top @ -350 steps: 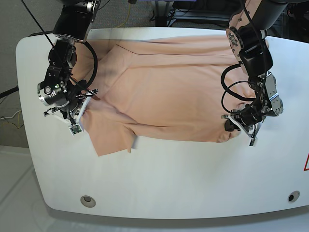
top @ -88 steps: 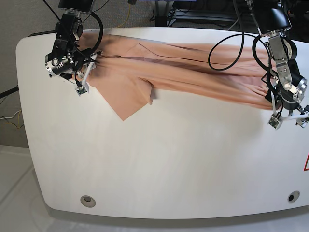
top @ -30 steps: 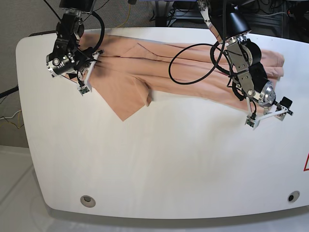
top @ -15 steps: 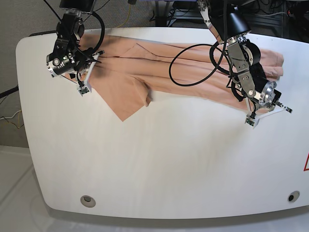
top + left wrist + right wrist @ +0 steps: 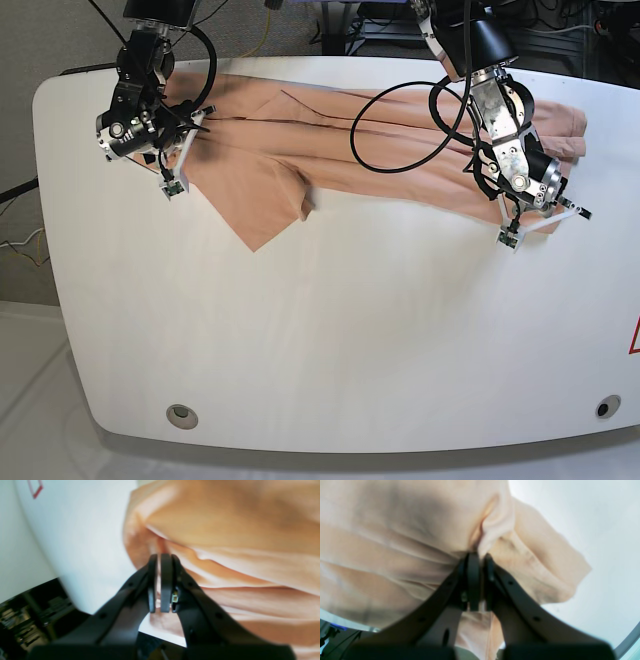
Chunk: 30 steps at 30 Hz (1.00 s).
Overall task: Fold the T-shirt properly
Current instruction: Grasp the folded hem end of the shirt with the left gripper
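The T-shirt [image 5: 340, 140] lies bunched in a long band across the tabletop's [image 5: 330, 340] far side. Right end effector [image 5: 478, 580] is clamped on fabric at one end. Left end effector [image 5: 161, 582] is pinched together at the shirt's other end, over its near edge; a grip isn't clear.

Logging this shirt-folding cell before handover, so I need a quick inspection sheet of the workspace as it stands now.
Surface: white table, near half bare; red mark at its right edge.
Job's things: T-shirt lies as a long band along the far edge, one flap pointing toward the near side.
Clutter: nothing seen.
Grippers: left pincer shut at the shirt's near hem, though cloth between its tips is not clear; right pincer shut on a bunched fold of the shirt.
Cables: black cable loops hang over the shirt by the left arm; more by the right arm.
Surroundings: grey floor, dark equipment behind the table.
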Tool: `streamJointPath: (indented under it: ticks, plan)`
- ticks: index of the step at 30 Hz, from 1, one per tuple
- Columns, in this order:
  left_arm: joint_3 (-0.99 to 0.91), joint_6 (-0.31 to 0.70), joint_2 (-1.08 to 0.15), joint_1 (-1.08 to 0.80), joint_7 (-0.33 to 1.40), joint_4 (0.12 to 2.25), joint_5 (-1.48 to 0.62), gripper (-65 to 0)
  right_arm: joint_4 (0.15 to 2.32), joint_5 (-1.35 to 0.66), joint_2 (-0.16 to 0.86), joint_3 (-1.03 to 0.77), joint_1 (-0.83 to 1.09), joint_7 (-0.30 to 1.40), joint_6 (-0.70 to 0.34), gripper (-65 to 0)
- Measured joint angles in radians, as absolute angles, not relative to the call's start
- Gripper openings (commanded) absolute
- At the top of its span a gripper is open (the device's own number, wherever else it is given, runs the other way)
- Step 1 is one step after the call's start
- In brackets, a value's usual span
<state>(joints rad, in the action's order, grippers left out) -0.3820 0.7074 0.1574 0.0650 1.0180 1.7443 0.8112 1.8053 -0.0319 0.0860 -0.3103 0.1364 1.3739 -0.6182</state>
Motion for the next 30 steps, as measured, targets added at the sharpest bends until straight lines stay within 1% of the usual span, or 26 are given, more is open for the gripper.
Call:
streamJointPath:
  ticks: [5, 19, 30]
  plan:
    - [-0.383, 0.707, 0.157, 0.052, 1.017, 1.744, 0.759, -63.8, 1.805, -0.031, 0.086, -0.31, 0.136, 1.374, -0.618, -64.4]
    - [-0.385, 0.705, 0.158, 0.033, 1.018, 1.743, 0.757, -63.8, 1.805, -0.031, 0.086, -0.31, 0.136, 1.374, -0.618, -64.4]
    - [-0.429, 0.704, 0.157, -0.003, 1.021, 1.743, 0.757, -63.8, 1.803, -0.03, 0.086, -0.31, 0.125, 1.384, -0.618, -64.4]
